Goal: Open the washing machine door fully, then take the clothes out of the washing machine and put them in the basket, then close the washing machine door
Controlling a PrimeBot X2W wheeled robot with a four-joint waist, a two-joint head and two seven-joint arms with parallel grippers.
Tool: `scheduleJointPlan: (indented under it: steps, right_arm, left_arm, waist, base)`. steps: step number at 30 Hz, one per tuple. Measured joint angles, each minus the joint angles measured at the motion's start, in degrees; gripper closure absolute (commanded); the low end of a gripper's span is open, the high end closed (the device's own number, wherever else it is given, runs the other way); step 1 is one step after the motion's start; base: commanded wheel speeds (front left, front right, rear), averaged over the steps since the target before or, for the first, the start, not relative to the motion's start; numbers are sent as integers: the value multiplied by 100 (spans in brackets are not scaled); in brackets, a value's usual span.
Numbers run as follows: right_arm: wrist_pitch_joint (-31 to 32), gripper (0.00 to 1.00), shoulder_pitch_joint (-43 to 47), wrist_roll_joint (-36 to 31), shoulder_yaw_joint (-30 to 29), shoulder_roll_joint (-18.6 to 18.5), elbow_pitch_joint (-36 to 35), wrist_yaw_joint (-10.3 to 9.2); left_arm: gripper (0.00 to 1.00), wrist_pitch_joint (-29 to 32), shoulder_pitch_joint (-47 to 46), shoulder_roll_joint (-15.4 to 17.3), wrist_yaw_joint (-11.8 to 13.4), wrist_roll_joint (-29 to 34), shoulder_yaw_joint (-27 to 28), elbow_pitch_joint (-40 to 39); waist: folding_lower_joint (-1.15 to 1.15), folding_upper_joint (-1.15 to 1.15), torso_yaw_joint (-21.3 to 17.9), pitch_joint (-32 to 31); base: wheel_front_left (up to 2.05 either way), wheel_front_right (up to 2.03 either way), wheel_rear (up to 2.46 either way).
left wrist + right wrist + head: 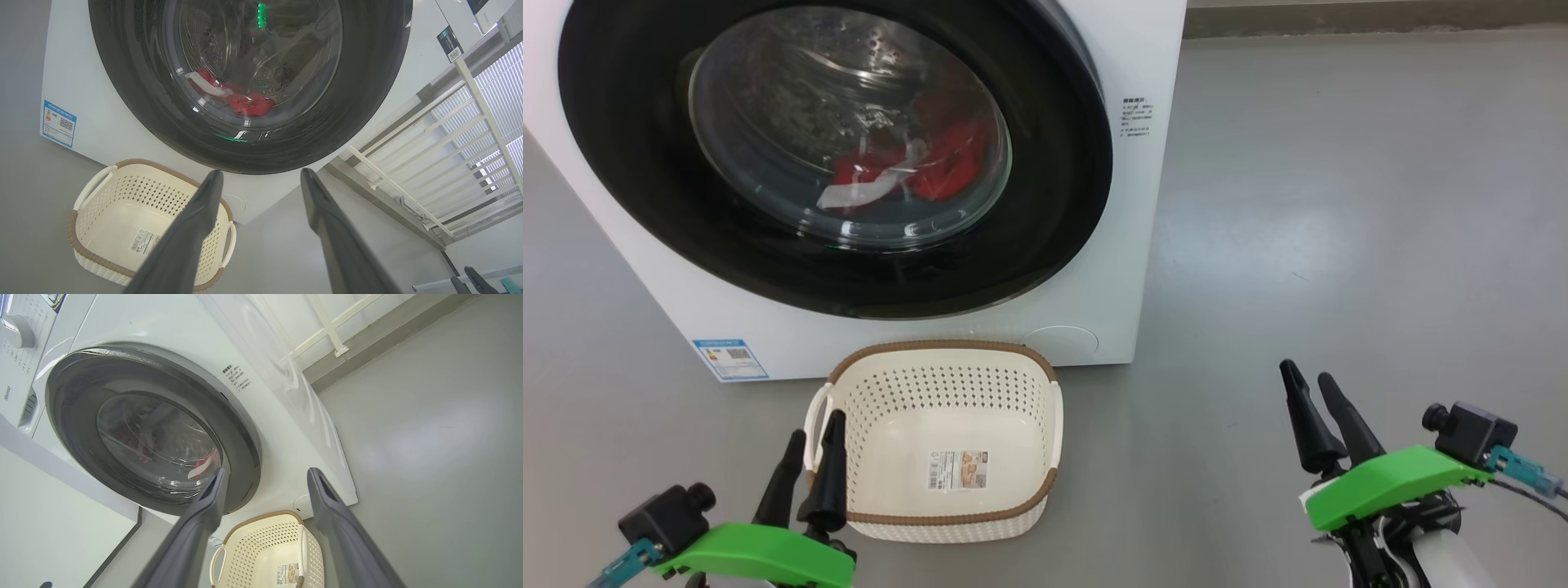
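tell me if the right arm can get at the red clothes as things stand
Probably not yet: the clothes lie behind the glass of the washing machine door, which looks shut. The right tool hangs open over the floor.

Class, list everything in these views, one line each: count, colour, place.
washing machine: one, white, behind the basket.
washing machine door: one, black rim, clear glass, shut.
clothes: count unclear, red and white, inside the machine.
basket: one, cream with brown rim, on the floor before the machine.
label: one, blue, machine's lower front corner.
railing: one, white, beside the machine.
left gripper: one, dark fingers, open, beside the basket.
right gripper: one, dark fingers, open, above bare floor.
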Motion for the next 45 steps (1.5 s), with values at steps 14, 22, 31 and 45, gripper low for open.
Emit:
scheduleJointPlan:
  steps: [14,22,31,45]
  right_arm:
    - [-241,0,-244,-955,163,-27,32,0]
    - [-368,0,-349,-1443,167,-38,37,0]
    - [-522,0,-545,-2031,220,-58,67,0]
    - [-757,0,-666,-2929,367,-99,129,0]
  left_arm:
    - [0,-267,-188,1,49,827,-75,-12]
    - [0,-400,-325,2,93,1337,-125,-11]
    - [0,-547,-407,2,93,1878,-202,51]
    - [0,-775,-559,3,93,2730,-339,151]
  waist:
    - [0,0,-1,0]
    - [0,0,4,36]
    - [0,0,3,17]
    - [0,0,24,22]
  base:
    - [0,0,0]
    - [0,0,0]
    - [0,0,0]
    - [0,0,0]
